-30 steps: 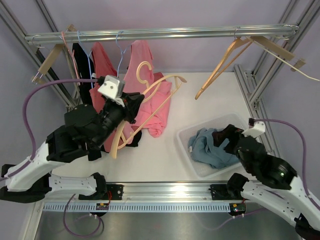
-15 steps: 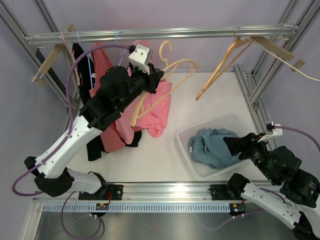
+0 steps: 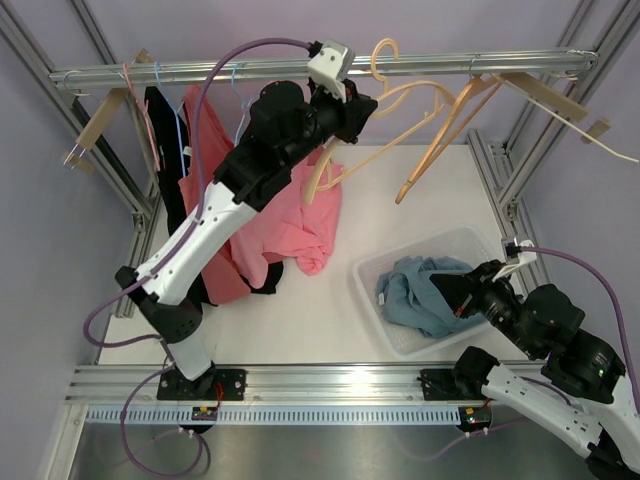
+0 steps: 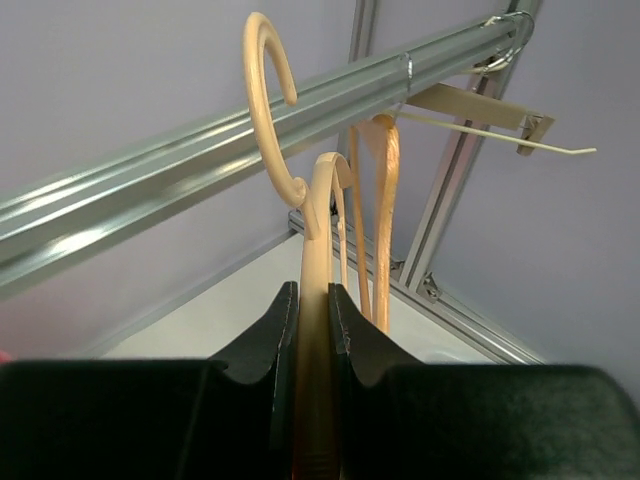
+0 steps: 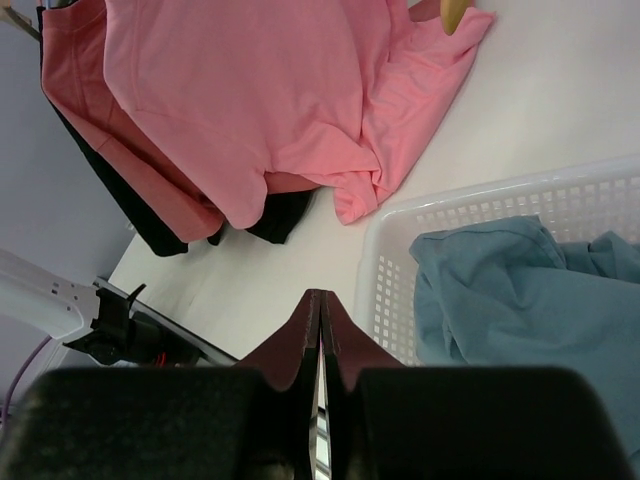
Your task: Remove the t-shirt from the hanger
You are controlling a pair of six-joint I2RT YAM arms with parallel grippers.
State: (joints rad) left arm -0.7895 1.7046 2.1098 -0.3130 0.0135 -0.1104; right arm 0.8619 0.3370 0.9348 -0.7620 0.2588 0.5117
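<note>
1. A pink t-shirt (image 3: 290,215) hangs from the rail left of centre in the overhead view, its lower folds on the white table (image 3: 320,315). One tip of a pale wooden hanger (image 3: 400,95) ends right at its upper edge; whether any cloth is on that tip cannot be told.
2. The hanger is tilted, its hook just in front of the metal rail (image 3: 200,72) at upper centre.
3. The left gripper (image 4: 312,300) pinches the hanger's neck between its two black fingers.
4. A second bare wooden hanger (image 3: 450,130) hangs on the rail just to the right.
5. Lower right, a white basket (image 3: 365,290) holds a blue garment (image 3: 415,295).
6. The right gripper (image 5: 320,300) hovers over the basket, fingers pressed together, holding nothing.
</note>
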